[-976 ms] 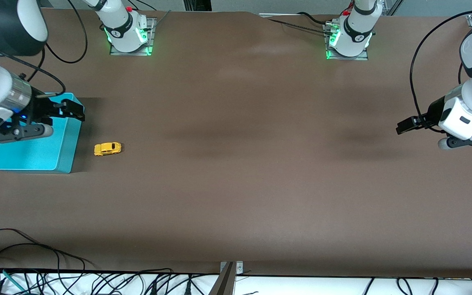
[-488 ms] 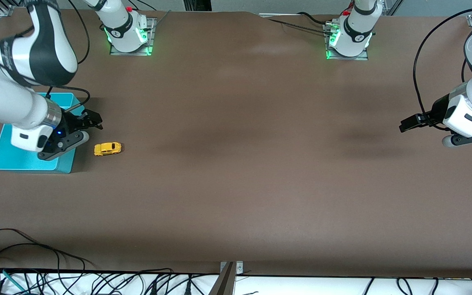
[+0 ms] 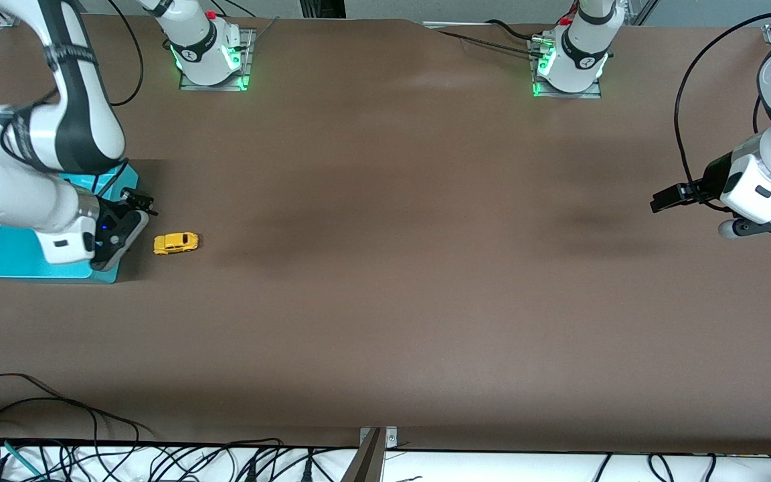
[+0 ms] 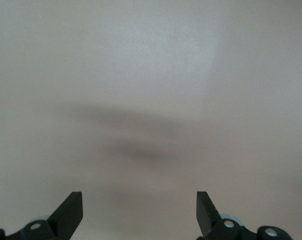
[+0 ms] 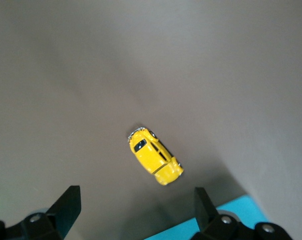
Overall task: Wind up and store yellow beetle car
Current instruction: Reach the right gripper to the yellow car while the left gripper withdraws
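sitting on its wheels on the brown table (image 3: 385, 268), the yellow beetle car (image 3: 175, 243) lies toward the right arm's end, just beside the teal bin (image 3: 17, 251) and not touching it. nothing holds the car.

the right gripper (image 3: 136, 201) hangs over the bin's corner closest to the car, its fingers spread wide and empty. the right wrist view shows the two dark fingertips (image 5: 65, 205) far apart, with the car (image 5: 155, 156) on the table between and ahead of them and a corner of the teal bin (image 5: 226, 210) beside one fingertip.

the left gripper (image 3: 666, 199) waits in the air over bare table at the left arm's end, well apart from the car and the bin. its jaws also stand wide with nothing between them; the left wrist view shows both fingertips (image 4: 70, 207) apart over plain table surface and a soft shadow.

cables (image 3: 91, 442) trail along the table edge nearest the front camera.
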